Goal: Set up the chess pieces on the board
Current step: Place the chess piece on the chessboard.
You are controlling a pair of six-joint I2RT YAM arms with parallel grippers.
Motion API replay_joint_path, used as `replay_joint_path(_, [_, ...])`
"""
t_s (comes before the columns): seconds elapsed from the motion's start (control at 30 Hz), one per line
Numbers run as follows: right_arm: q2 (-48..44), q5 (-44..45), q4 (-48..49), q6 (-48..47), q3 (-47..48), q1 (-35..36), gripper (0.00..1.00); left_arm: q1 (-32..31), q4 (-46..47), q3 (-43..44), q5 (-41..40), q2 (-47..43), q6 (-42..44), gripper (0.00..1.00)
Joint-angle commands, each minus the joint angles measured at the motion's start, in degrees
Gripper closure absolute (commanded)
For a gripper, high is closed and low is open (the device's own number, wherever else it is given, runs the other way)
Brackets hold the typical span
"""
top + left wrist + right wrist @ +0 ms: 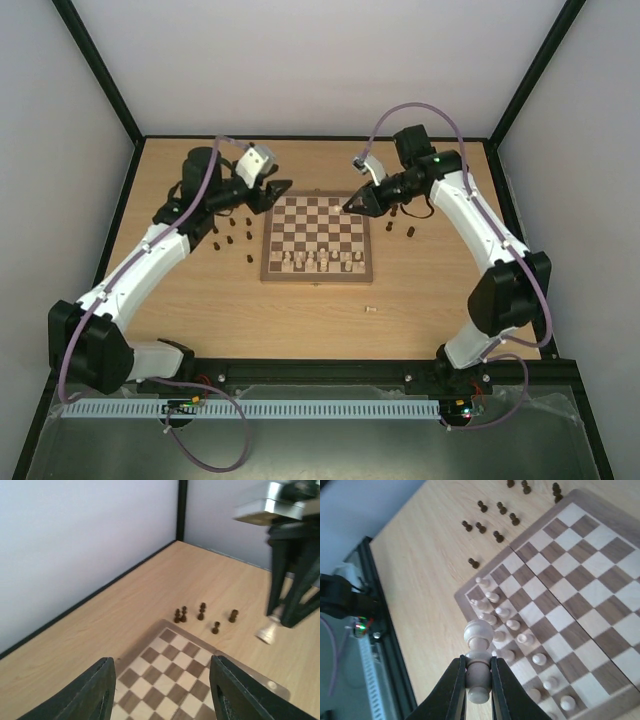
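A pale cream, smoothly turned chessman [478, 632] was gripped by the right gripper [478, 667] by the checked board [580, 580], while the left gripper [162, 690] was found open and empty.

The brown-and-cream checked board [317, 215] lies flat on the bench, with pale chess pieces [320, 260] standing along its two nearest rows, dark pieces [226, 236] scattered off both sides, a stray pale piece [371, 309] lying out front, and a held pale piece [478, 632] pinched between the right fingers [452, 690].
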Motion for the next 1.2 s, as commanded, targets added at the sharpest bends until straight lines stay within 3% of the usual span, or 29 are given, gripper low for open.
replay_joint_path(0.0, [-5.4,14.2,-0.2,0.3,-2.4,3.5,0.91,3.7,-5.4,4.1,1.4,-1.9,1.5,0.44])
replay_joint_path(0.23, [-9.7,33.1,-4.0,-0.2,-6.7,11.1,0.91,9.4,-13.1,6.6,1.6,-1.8,2.7,0.43])
replay_joint_path(0.47, [-8.2,42.0,-9.6,0.8,-7.5,16.6,0.91,11.9,-17.9,6.6,1.3,-1.3,4.4,0.42])
replay_joint_path(0.83, [-2.7,48.2,-12.1,3.1,-8.1,22.2,0.9,13.3,-18.0,3.8,2.7,-3.0,5.4,0.41])
replay_joint_path(1.17, [2.7,47.8,-11.8,3.4,-7.0,24.1,0.9,14.2,-17.3,2.0,3.8,-3.2,5.8,0.41])
